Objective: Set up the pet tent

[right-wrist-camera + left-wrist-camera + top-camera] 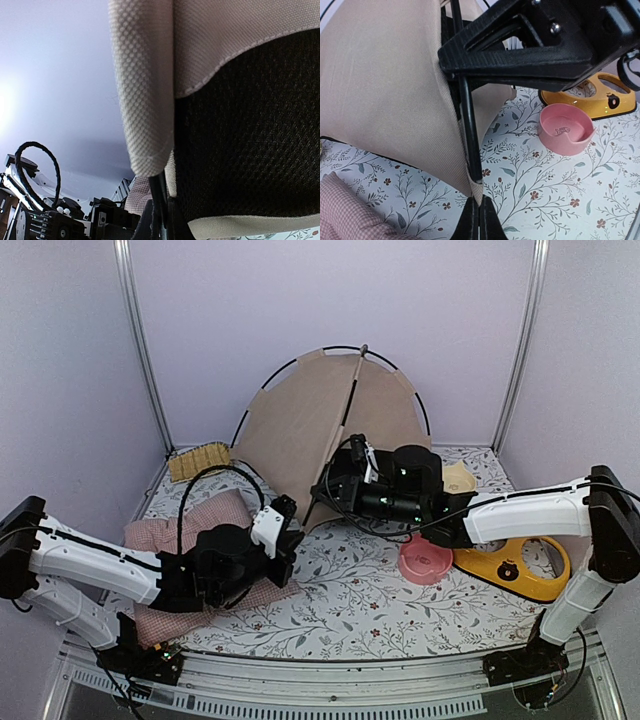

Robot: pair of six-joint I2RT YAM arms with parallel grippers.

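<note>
Pole (pixel 470 130) rises straight ahead of left claw (pixel 478 220) — clenched on its foot — right claw (pixel 161 222) grasping it higher.

Pink checked cushion (pixel 160 532) lay at left on the floral table cover (pixel 350 592); woven mat (pixel 200 460) at rear left; pink bowl (pixel 425 562) just beside yellow tray (pixel 520 578) at right.

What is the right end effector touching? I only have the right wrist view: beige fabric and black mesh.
Observer: The right end effector is closed on the thin black front pole of the upright beige fabric pet tent.
Operator: And the left arm?
Observer: The left end effector looks shut on the tent's bottom front corner.
Operator: Anything nearby?
Observer: A round pink bowl sits in front of the tent, to its right, apart from it.
</note>
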